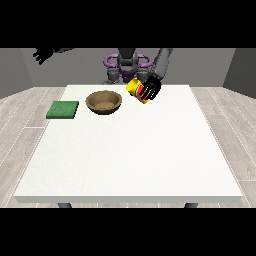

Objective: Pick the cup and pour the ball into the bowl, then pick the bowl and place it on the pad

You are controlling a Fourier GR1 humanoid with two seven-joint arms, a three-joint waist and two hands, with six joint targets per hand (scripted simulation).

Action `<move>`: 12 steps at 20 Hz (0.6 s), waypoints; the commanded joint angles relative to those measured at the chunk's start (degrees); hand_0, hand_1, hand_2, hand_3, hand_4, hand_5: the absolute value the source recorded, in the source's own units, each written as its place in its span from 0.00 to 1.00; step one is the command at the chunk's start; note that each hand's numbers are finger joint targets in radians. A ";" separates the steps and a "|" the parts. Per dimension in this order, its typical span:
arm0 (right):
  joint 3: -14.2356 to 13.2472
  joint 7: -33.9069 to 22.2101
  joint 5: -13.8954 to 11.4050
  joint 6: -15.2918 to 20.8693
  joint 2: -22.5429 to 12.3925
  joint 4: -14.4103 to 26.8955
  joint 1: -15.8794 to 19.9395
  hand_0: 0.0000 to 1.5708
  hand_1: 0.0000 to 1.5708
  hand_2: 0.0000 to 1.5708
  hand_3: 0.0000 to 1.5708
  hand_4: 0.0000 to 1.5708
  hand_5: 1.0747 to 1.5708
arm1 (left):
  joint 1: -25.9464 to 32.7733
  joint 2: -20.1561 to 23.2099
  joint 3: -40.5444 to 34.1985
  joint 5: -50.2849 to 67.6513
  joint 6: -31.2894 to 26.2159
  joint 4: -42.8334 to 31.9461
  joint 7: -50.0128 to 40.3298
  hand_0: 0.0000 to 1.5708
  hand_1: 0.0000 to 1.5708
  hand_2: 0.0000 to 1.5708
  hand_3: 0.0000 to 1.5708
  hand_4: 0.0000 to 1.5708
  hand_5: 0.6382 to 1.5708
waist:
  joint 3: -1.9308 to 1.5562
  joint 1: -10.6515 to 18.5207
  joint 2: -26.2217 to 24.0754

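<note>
The hand at the view's right (151, 87) has its fingers curled round a yellow and red cup (136, 89), held tilted above the table with its top leaning towards the view's left. A brown wooden bowl (104, 102) stands on the table just left of the cup. Whether a ball lies in the cup or the bowl I cannot see. A green pad (63, 110) lies flat near the table's left edge, left of the bowl. The hand at the view's left (44, 54) is raised high, off beyond the table's left side, fingers spread.
The white table (131, 165) stretches wide towards the camera. The robot's torso (126, 65) stands behind the table's far edge. Grey wood floor surrounds the table.
</note>
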State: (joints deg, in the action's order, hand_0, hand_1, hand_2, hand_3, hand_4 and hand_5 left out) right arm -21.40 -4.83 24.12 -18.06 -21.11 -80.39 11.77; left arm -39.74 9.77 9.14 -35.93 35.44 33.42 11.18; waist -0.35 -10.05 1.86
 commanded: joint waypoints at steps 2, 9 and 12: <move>-1.40 1.16 -0.95 -0.42 -0.89 6.70 -0.79 0.00 0.00 0.00 0.00 0.43 0.98 | -5.97 -3.55 9.24 -13.57 -0.06 -4.11 -16.78 0.86 0.86 1.00 1.00 0.92 0.97 | 0.13 2.36 -4.76; -2.56 5.68 -0.48 -5.55 -2.20 13.38 -1.46 0.00 0.00 0.00 0.08 0.45 0.98 | -15.49 -9.63 16.28 -23.91 -8.37 -5.88 -32.39 0.85 0.85 1.00 1.00 0.94 0.96 | 0.21 3.22 -5.09; -0.95 5.43 -1.52 -5.34 -1.45 13.29 -0.49 0.00 0.00 0.00 0.08 0.44 0.97 | -16.39 -9.70 20.53 -28.84 -9.52 -6.63 -39.08 0.86 0.86 1.00 1.00 0.87 0.99 | 0.26 2.19 -5.29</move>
State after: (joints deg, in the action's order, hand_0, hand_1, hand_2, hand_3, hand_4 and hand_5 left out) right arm -23.42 -0.81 23.73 -22.95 -23.52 -68.45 11.18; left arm -52.23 1.08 25.82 -59.07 29.37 28.02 -20.34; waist -0.14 -7.91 -3.05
